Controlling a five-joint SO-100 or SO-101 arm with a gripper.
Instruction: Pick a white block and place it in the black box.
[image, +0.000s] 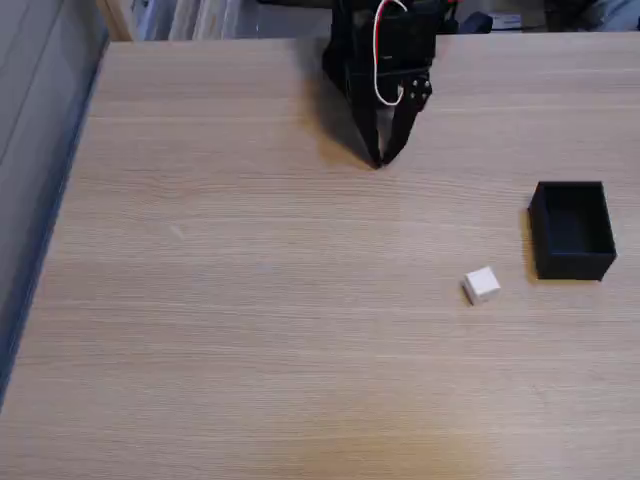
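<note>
The wooden table (200, 300) is bare on the left side of the frame. At the top middle, the black gripper (381, 160) points down with its two fingers together at the tips, holding nothing. Lower down and to the right sits the white block (481, 284), turned a little crooked. Just beside it, at the right edge, stands the black box (571, 229), open on top. The block is small and turned, so the fingers could push it away or bump the box.
</note>
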